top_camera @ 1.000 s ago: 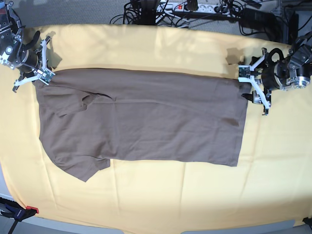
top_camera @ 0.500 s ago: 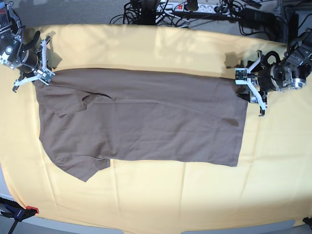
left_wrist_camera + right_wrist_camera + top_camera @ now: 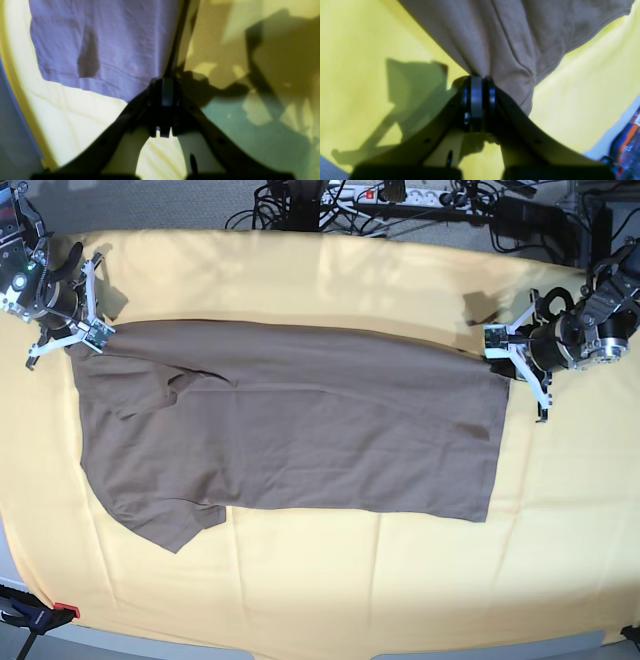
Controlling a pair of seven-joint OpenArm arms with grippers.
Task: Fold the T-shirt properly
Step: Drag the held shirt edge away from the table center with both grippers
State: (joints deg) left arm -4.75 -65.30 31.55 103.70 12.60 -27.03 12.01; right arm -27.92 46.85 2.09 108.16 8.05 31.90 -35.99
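Base view, left to right. Right gripper point(image 3: 88, 333) sits at the far left, jaws pressed together on the top corner of the T-shirt point(image 3: 290, 425) at its sleeve end. Right wrist view confirms this: fabric bunches into folds and runs straight into the closed jaws of the right gripper point(image 3: 477, 82); the T-shirt point(image 3: 510, 37) fans out ahead of the jaws, with a hemmed edge off to the right.

T-shirt lies flat on the yellow cloth point(image 3: 330, 580), folded lengthwise, spread between the two grippers, one sleeve pointing toward the near edge.

Left gripper point(image 3: 503, 348) at the far right, jaws closed on the shirt's top hem corner. Left wrist view: left gripper point(image 3: 163, 86) pads meet, the T-shirt point(image 3: 100, 42) corner pinched between them, the hem running away to the left of the jaws.
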